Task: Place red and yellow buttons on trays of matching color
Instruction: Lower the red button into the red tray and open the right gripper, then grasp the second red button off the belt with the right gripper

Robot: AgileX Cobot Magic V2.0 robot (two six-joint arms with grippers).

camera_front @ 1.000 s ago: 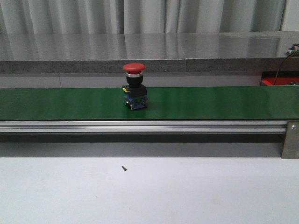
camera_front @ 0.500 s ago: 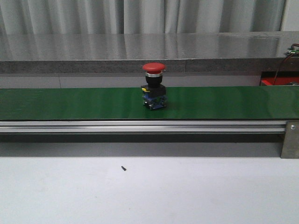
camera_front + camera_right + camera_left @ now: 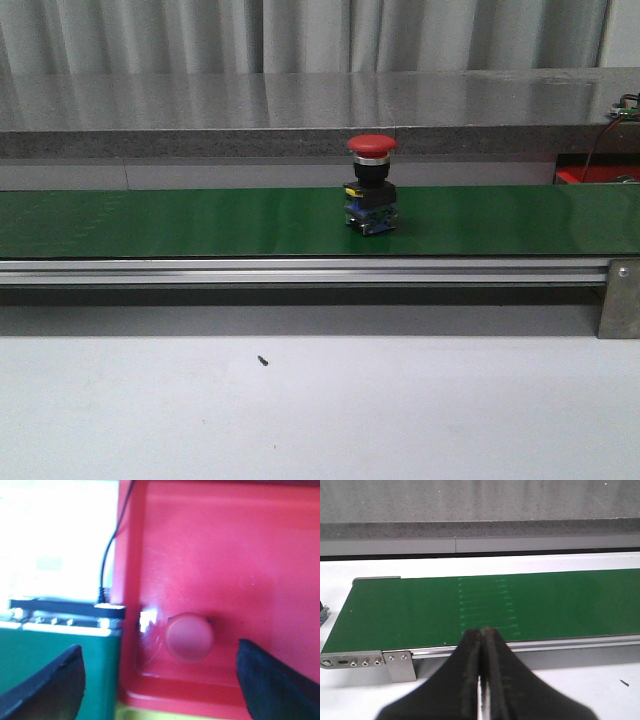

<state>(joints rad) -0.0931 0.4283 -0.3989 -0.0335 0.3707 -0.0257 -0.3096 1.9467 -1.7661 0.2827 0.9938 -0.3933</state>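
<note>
Fingers of the right gripper (image 3: 160, 680) stand wide apart at the two lower corners of the right wrist view, holding nothing. Between them, lying on the floor of the red tray (image 3: 210, 545), sits a red button (image 3: 189, 636) seen from above, apart from both fingers. Just beside the tray is the end of the green belt (image 3: 55, 665), with a black cable (image 3: 107, 560) running down to its end fitting.

Fingertips of the left gripper (image 3: 481, 680) are pressed together with nothing between them, and they hang over the white table (image 3: 580, 690) in front of the other end of the conveyor, where the belt surface is bare.

In the front view a second red button (image 3: 371, 187) stands upright on the belt (image 3: 150, 222), right of centre, with no arm near it. No yellow button or yellow tray can be made out with any certainty.

Judging from this, one red button is already delivered and the right arm is at the release end of that step. The next move probably calls for the right arm to lift clear of the tray, keep its fingers spread, and meet the upright button on the belt, closing on its body below the cap.
</note>
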